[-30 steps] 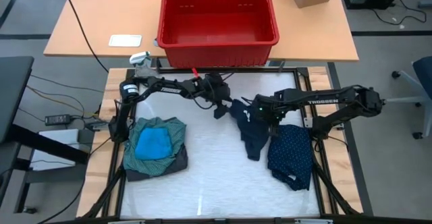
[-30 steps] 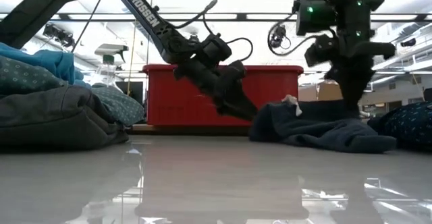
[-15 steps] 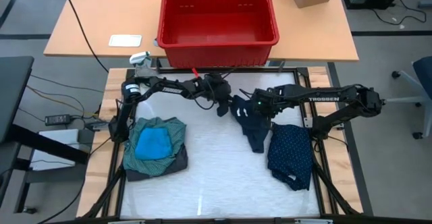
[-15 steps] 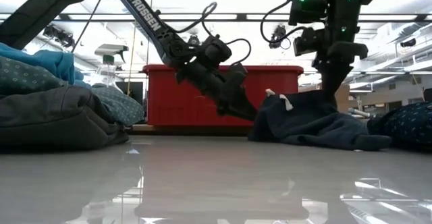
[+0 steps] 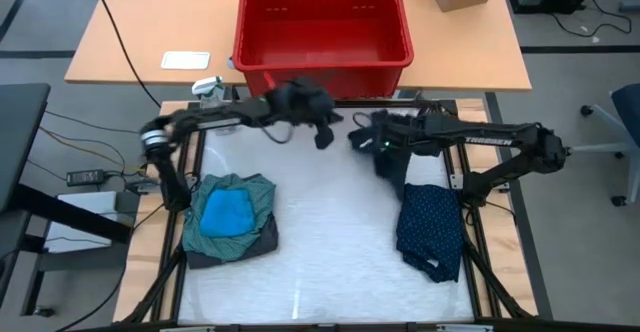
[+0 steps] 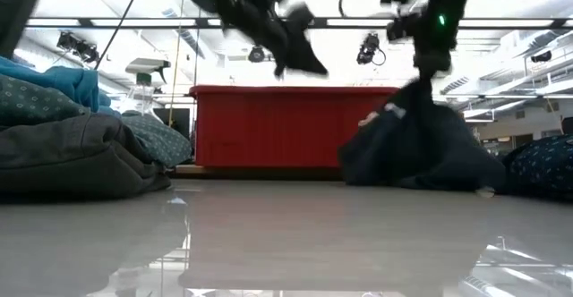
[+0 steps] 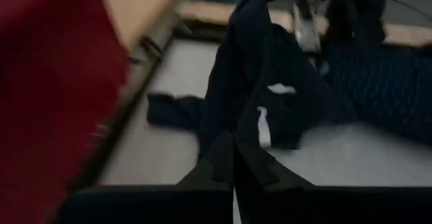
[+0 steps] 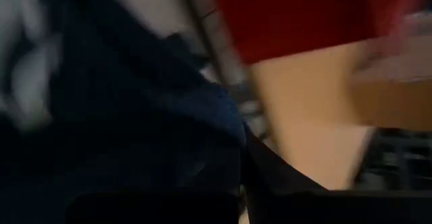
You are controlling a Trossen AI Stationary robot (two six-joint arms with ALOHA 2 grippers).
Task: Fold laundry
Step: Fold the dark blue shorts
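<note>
A dark navy garment (image 6: 412,145) hangs bunched under my right gripper (image 6: 431,64), which is shut on its top near the table's far edge; its lower part rests on the table. My left gripper (image 6: 307,63) is shut with nothing in it, raised above the table to the garment's left, in front of the red bin. A navy dotted piece (image 5: 430,230) lies folded at the right. At the left, a teal-green shirt (image 5: 255,194) lies on a dark grey piece (image 5: 262,240), with a bright blue piece (image 5: 225,212) on top. My right gripper holds the dark navy garment by a bunched part at its top (image 6: 417,89), coming from above and slanting down. How many layers it has is hidden by the cloth. The garment hangs below the fingers in a cone, its lower end (image 6: 421,176) on the table.
The red bin (image 5: 322,60) stands on the wooden table beyond the work table's far edge. A spray bottle (image 5: 208,87) stands at the far left corner. The white surface (image 5: 320,242) between the left pile and the dotted piece is bare.
My left gripper has shut on nothing and risen away from the dark garment's left edge, toward the far edge. My right gripper has risen and turned, drawing the garment up from a flat spread into a hanging bunch; its lower end has stayed on the table.
</note>
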